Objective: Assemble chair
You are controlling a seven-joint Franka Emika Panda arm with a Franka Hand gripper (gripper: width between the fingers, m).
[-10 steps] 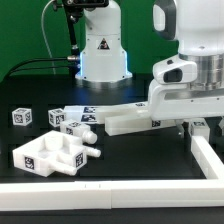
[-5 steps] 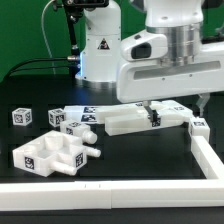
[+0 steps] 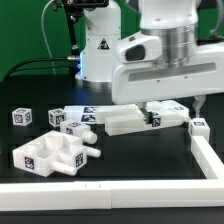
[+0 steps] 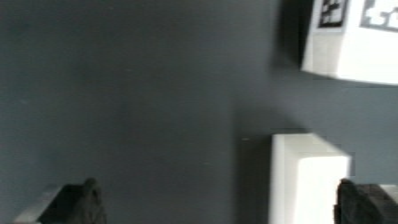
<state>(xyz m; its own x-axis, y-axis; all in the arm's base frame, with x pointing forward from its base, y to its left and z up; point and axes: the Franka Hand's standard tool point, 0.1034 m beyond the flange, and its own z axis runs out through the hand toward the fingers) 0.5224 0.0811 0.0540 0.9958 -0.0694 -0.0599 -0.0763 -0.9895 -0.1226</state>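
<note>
Robot arm (image 3: 165,45) hanging over the middle of a black table (image 3: 40,90), where loose white chair parts lie apart, none joined. Over the past second the arm has swung in from the exterior view's right to a spot above a flat slab (image 3: 122,121). In the last half second it has barely shifted, but it is still moving left.

The wrist view shows the gripper (image 4: 222,200) with its two fingers (image 4: 75,202) spread wide and holding nothing. Between them is dark table and the end of a white part (image 4: 317,172), nearer one finger and touching neither. A tagged part (image 4: 352,40) lies beyond it.

A large notched piece (image 3: 52,152) rests toward the exterior view's left, near the white rail (image 3: 110,190). Two small tagged blocks (image 3: 66,121) sit just behind it, and a lone cube (image 3: 22,117) lies further left.

Assembly looks barely begun. The gripper probably moves further left next, toward the large notched piece.
</note>
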